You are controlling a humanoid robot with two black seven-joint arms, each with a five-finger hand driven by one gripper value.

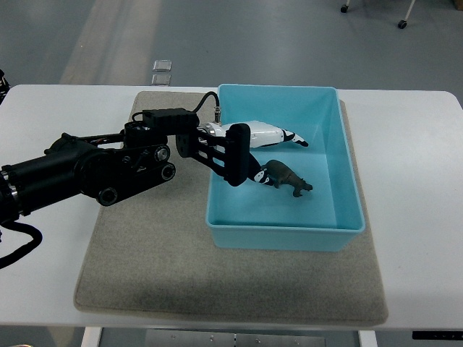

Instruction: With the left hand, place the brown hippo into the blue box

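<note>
The brown hippo [287,177] stands on the floor of the blue box [347,195], near its middle. My left hand [279,160] reaches in over the box's left wall from the black left arm [87,170]. Its fingers are spread: one white finger [278,135] stretches toward the right side of the box, well away from the hippo, and a lower fingertip [259,178] sits right at the hippo's rear. I cannot tell whether that tip touches it. The right arm is out of view.
The box sits on a grey mat [145,267] on a white table [419,181]. Beyond the table's far edge is grey floor with a small clear object [163,71] and cart wheels [401,23] at top right.
</note>
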